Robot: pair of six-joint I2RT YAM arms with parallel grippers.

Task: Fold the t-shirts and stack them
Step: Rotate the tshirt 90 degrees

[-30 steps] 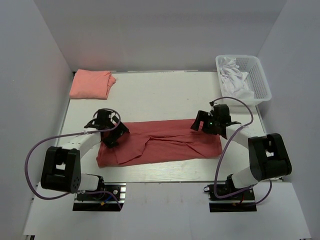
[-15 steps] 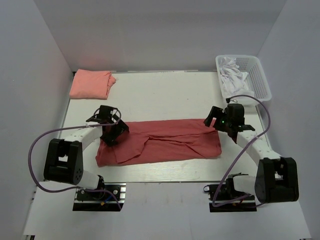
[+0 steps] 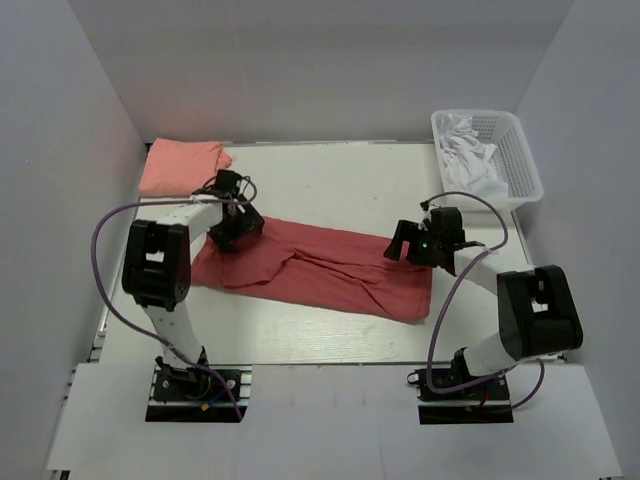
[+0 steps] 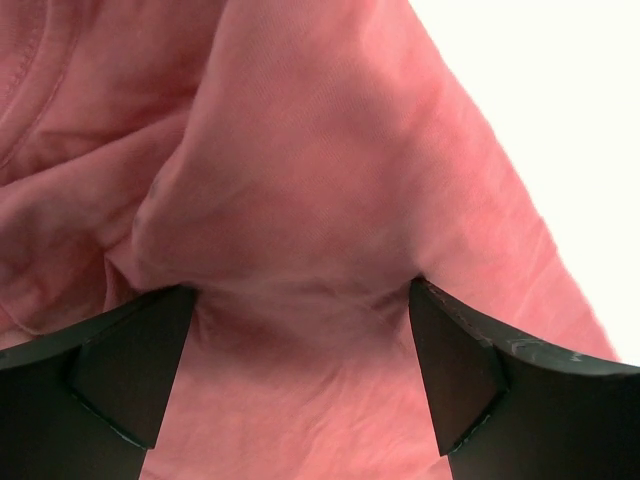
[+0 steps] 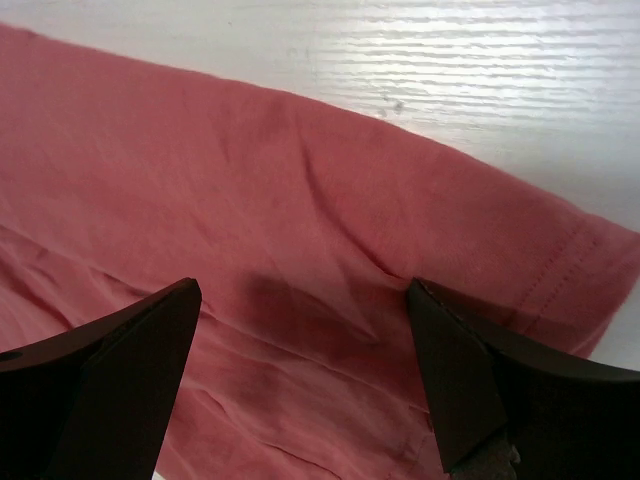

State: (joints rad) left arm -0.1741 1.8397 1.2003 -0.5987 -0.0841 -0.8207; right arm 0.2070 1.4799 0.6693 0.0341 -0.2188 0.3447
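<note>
**Now the red strip has swung round at your left end**

Well, your left arm has reached out toward the far side, and the brick-red t-shirt (image 3: 320,272) has gone with it. A moment ago the folded strip lay straight across the table (image 3: 330,190); now it slants, left end far, right end near. The left gripper (image 3: 233,232) sits on that far-left end with its jaws wide apart, and the wrist view shows a hump of cloth between the fingers (image 4: 120,370), pushed rather than pinched. Your right gripper (image 3: 398,245) is back over the right end, jaws also spread, hovering just above the fabric with nothing held. I'd judge the strip needs squaring before the next fold, or the edges won't meet.

Watch your surroundings. The salmon-pink t-shirt (image 3: 182,166) lies folded in the far-left corner, close to your left gripper, so a further push could nudge it. The basket (image 3: 525,160) of white cloth (image 3: 465,150) stands far right, well apart.
</note>
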